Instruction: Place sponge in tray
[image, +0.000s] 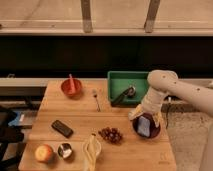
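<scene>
The green tray (116, 79) stands at the back right of the wooden table, with a dark utensil (123, 94) lying in it. In front of it sits a dark red bowl (154, 132) holding a pale blue-white block (144, 125), which looks like the sponge. My gripper (144, 114) hangs at the end of the white arm (161, 85), right over the bowl's back edge and just above the block. The arm comes in from the right and covers the tray's right end.
A red bowl (71, 87) with a stick in it is at the back left. A fork (96, 99) lies mid-table. A black phone (62, 128), grapes (110, 134), a banana (91, 150), a metal cup (64, 150) and an apple (44, 152) are along the front.
</scene>
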